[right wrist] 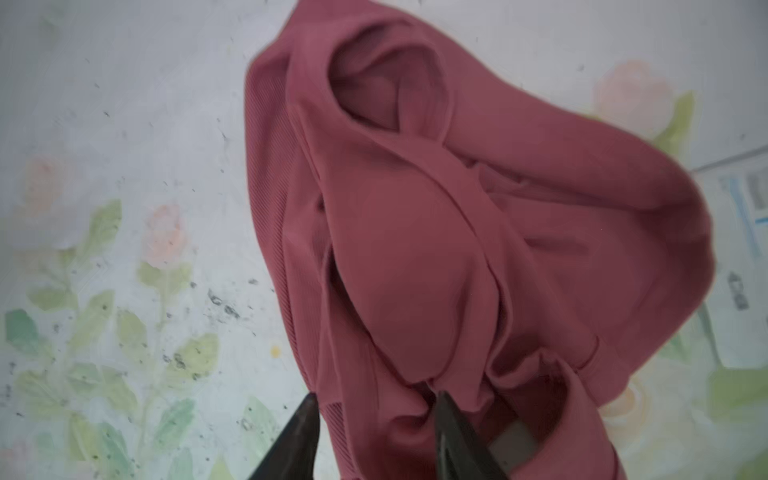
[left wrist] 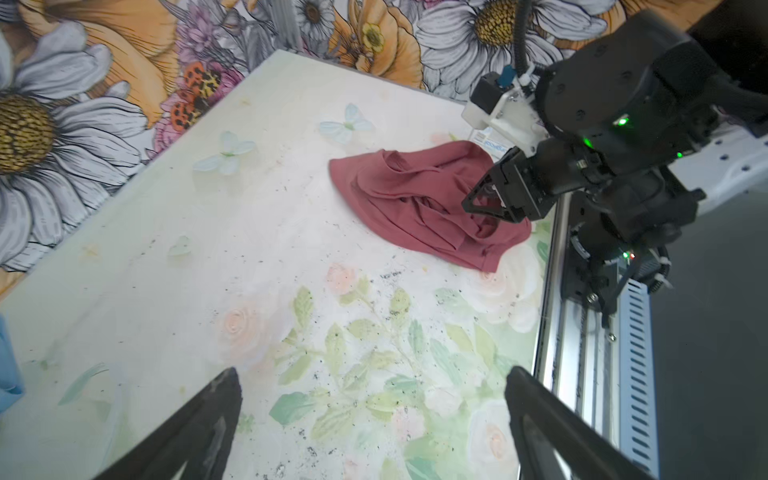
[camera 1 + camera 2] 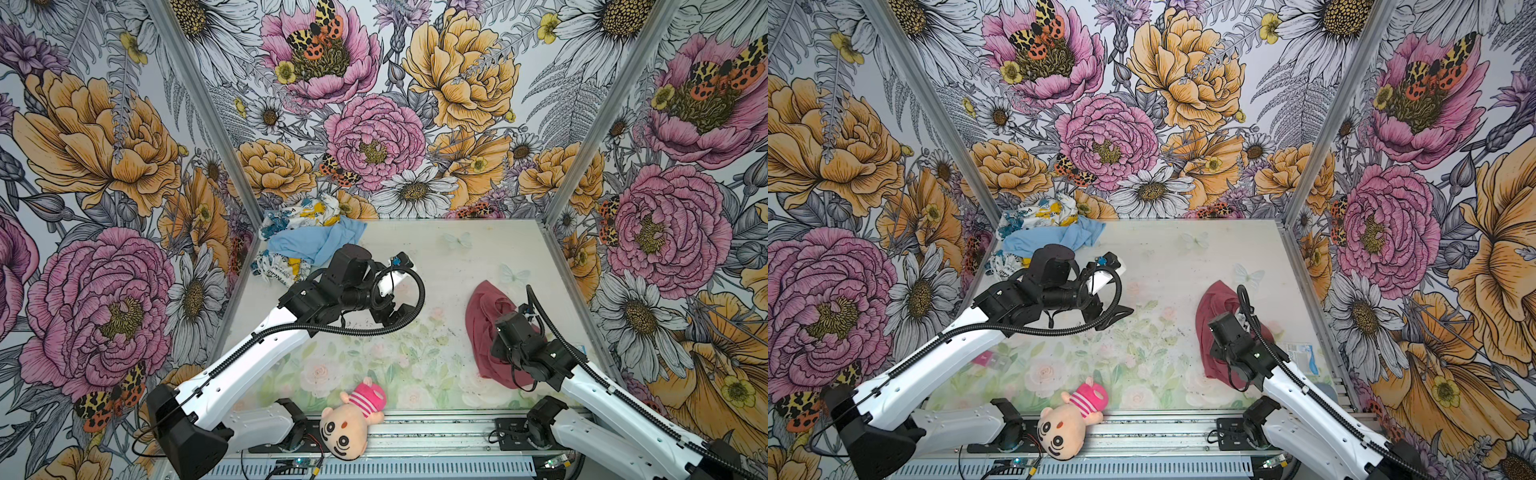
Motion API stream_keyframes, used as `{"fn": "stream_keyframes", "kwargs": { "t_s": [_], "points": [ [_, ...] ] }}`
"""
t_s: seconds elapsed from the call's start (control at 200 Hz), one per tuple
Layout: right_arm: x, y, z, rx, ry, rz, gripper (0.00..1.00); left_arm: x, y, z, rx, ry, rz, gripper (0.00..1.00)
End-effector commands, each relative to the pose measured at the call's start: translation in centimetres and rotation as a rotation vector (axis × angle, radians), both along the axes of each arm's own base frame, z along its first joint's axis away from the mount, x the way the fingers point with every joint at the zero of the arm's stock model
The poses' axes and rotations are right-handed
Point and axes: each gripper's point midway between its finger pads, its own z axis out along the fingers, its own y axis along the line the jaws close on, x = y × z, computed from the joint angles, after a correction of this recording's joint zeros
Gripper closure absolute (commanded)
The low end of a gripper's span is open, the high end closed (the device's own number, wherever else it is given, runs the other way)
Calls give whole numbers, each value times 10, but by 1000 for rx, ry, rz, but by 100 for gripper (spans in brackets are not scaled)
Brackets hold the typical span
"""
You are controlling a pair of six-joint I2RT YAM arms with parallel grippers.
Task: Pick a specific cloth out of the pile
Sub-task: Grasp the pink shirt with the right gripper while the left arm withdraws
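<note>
At the far left corner of the floral table (image 3: 440,253) we see the pile (image 3: 297,243): a plain light blue cloth (image 3: 309,244) draped over white fabrics with yellow and teal print (image 3: 305,212), bunched against the wall. Just right of it the left gripper (image 2: 372,374) hovers above bare tabletop, its fingers (image 2: 208,415) spread wide apart with nothing between them. At the near edge, about mid-table, a plush doll (image 3: 353,417) in a pink striped outfit lies partly over the metal rail. Further right, well apart from the pile, we find the cloth (image 3: 482,332): a plain dusty-red piece, crumpled in loose folds and resting on the table near the right wall. The right gripper (image 1: 376,397) is still above the cloth's near part; in the right wrist view its fingers (image 1: 451,419) stand only partway apart with nothing between them yet, and the red fabric lies below them. Beside the cloth, by the right wall, lies a white-and-blue printed slip (image 3: 1302,355).
</note>
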Motion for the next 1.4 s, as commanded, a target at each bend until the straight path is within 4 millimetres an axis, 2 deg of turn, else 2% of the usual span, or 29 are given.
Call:
{"fn": "stream_keyframes", "kwargs": {
  "t_s": [0.0,0.1,0.205,0.27,0.34,0.445,0.565,0.716,0.981,1.121,1.196,1.396],
  "points": [
    [-21,8,2,81,50,-56,53,-13,-12,-15,-19,18,-144,1],
    [-30,6,1,61,59,-55,49,-7,-14,-23,-17,30,-134,1],
    [-34,5,-9,35,96,-71,47,-5,-14,-27,-22,42,-122,1],
    [-36,2,-15,7,121,-87,45,-8,-14,-28,-26,47,-131,1],
    [-34,-2,-18,-18,117,-107,37,-14,-15,-25,-42,50,-152,1],
    [-32,-8,-19,-54,105,-121,34,-20,-17,-20,-65,59,-181,1],
    [-34,-8,-25,-63,122,-122,34,-22,-21,-19,-77,77,-204,1],
    [-33,-8,-26,-63,125,-109,40,-21,-23,-19,-79,89,-202,1],
    [-30,-1,-29,-97,189,-57,41,-17,-18,-19,-66,61,-176,1],
    [-28,2,-32,-116,231,-29,47,-16,-19,-19,-67,68,-174,1],
    [-27,4,-33,-127,251,-10,53,-15,-19,-19,-67,68,-173,1],
    [-19,8,-33,-134,257,17,82,-14,-18,-20,-59,62,-162,1]
  ]
}}
